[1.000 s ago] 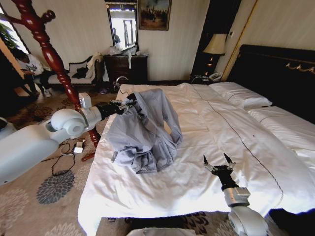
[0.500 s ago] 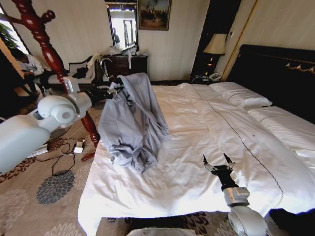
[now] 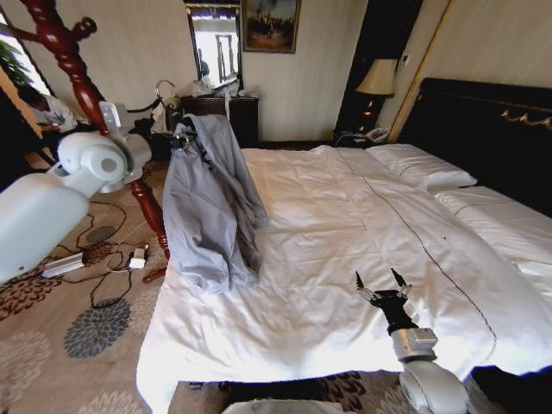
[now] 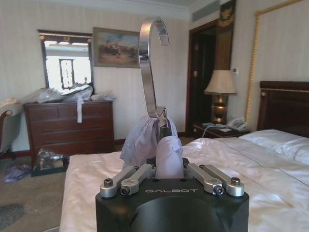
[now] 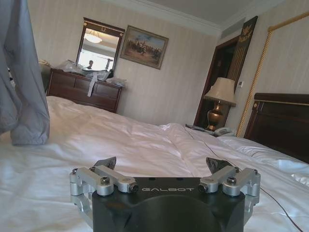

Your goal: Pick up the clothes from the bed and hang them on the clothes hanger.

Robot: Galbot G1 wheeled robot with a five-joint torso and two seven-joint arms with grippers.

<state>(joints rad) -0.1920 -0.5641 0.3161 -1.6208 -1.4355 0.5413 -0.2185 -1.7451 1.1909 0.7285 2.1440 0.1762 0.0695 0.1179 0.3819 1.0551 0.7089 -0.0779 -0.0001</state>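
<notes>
- Head view: my left tool (image 3: 177, 138) is clamped on the clothes (image 3: 207, 203) at the collar. They hang long and vertical over the bed's (image 3: 362, 233) left edge, hem brushing the sheet. The coat stand (image 3: 82, 82) rises just behind that arm; my right tool (image 3: 380, 290) idles, fingers apart, low over the bed.
- Left wrist view: the clothes hanger's (image 4: 150, 63) hook stands upright above the clamped fabric.
- Right wrist view: the hanging clothes show well apart from my spread right tool.
</notes>
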